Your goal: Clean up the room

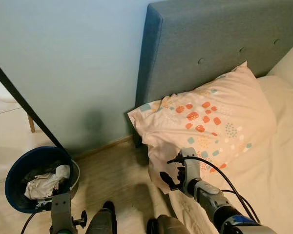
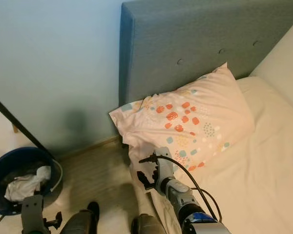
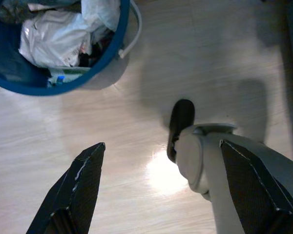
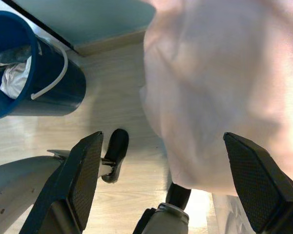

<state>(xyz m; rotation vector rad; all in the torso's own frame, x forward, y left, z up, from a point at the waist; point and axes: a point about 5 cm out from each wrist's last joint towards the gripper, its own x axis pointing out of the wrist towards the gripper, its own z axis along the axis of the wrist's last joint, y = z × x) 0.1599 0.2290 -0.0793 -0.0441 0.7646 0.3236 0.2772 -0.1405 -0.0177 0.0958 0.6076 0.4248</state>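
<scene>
Your left gripper (image 3: 161, 195) hangs spread wide, holding nothing, above the wooden floor (image 1: 112, 170) beside the blue bucket (image 1: 17, 178) (stuffed with crumpled trash (image 1: 41, 184)). Rightward, your right gripper (image 4: 176, 185) gapes equally empty at the patterned pillow (image 1: 210, 122), which overhangs the bed (image 1: 278, 170) below the grey headboard (image 1: 210, 44).

Cut-off edges, a blurred pillow, and a bucket of unreadable rubbish

The bed (image 1: 283, 161) runs off the right and lower edges of the head view, and the headboard (image 1: 219, 44) is cropped at the top. The bucket (image 1: 14, 175) at lower left holds crumpled white stuff (image 1: 41, 184) too jumbled to identify. In the right wrist view the pillow (image 4: 219, 87) is a soft blur, cropped at top and right. A dark bar (image 1: 24, 105) exits the left edge.
</scene>
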